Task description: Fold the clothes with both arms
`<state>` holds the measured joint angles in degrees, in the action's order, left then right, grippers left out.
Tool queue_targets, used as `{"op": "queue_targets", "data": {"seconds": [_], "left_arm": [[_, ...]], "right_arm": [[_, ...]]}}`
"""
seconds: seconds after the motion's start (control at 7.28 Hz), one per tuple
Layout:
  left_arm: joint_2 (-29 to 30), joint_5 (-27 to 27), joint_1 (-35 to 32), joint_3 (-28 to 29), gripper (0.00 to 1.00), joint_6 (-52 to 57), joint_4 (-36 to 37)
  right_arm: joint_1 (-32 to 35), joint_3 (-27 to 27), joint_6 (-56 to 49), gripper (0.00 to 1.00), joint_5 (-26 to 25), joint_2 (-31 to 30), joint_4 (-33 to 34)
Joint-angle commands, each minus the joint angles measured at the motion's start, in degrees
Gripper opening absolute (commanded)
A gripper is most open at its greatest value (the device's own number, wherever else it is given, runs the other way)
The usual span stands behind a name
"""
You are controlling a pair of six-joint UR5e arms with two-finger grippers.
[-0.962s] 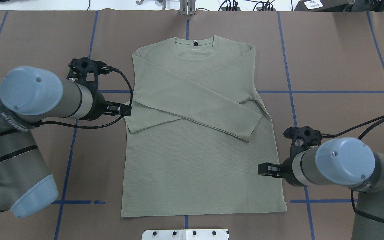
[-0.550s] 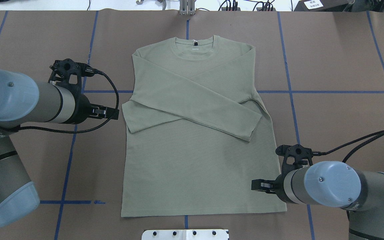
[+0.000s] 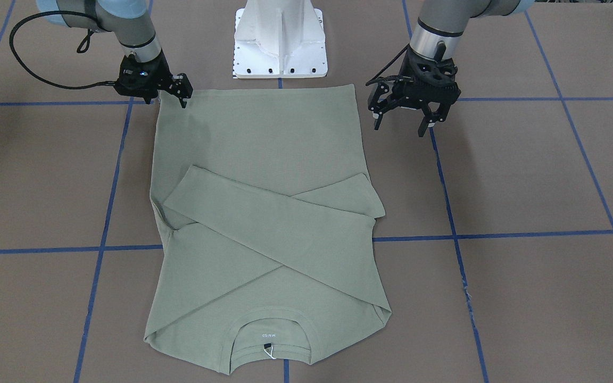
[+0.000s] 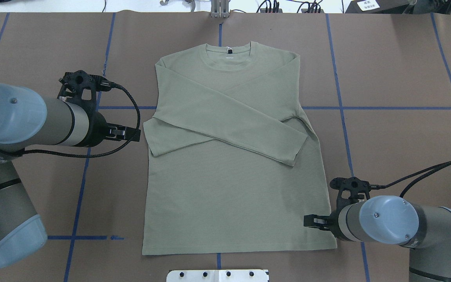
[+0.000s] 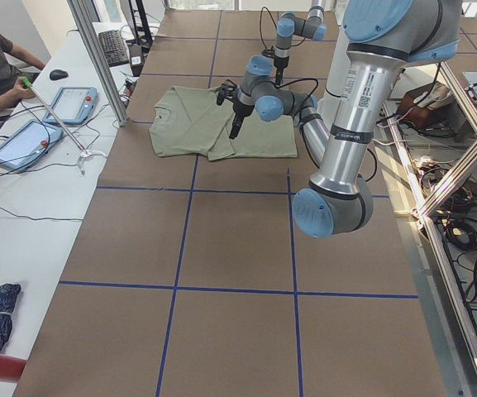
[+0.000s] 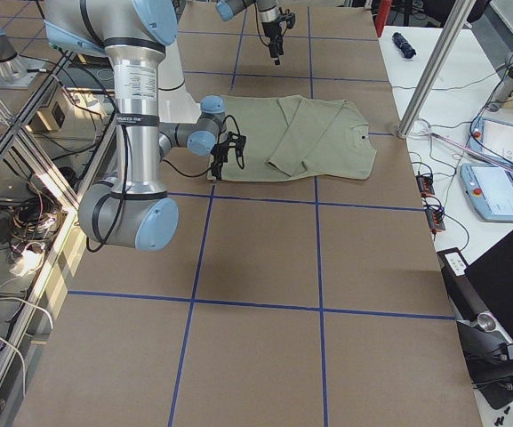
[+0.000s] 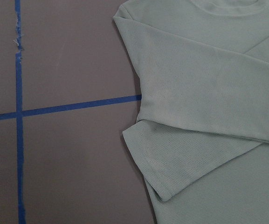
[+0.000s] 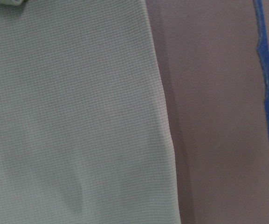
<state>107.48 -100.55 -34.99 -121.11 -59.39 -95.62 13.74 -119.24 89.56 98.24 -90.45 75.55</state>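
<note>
Left hand open wide and empty, right hand down at a hem corner: two hands, one shirt.
Shirt's flat mid-bench, hem toward the robot's edge, two sleeves crossed on the chest. The front-facing view shows the left fingers spread beside the cloth. The right hand is not gripping.
</note>
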Motion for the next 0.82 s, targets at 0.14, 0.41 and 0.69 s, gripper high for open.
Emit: {"op": "queue_targets", "data": {"seconds": [0.14,0.41,0.69], "left_arm": [[0.1,0.0,0.01,-0.09,1.0,-0.12,-0.01],[0.01,0.0,0.01,-0.09,0.99,-0.03,-0.01],[0.01,0.0,0.01,-0.09,0.99,-0.03,-0.01]], "right_arm": [[-1.43,0.42,2.1,1.0,0.19,-0.52,-0.67],[-2.31,0.42,2.98,0.99,0.19,-0.52,-0.67],[-2.4,0.5,2.99,0.81,0.2,-0.6,-0.58]]}}
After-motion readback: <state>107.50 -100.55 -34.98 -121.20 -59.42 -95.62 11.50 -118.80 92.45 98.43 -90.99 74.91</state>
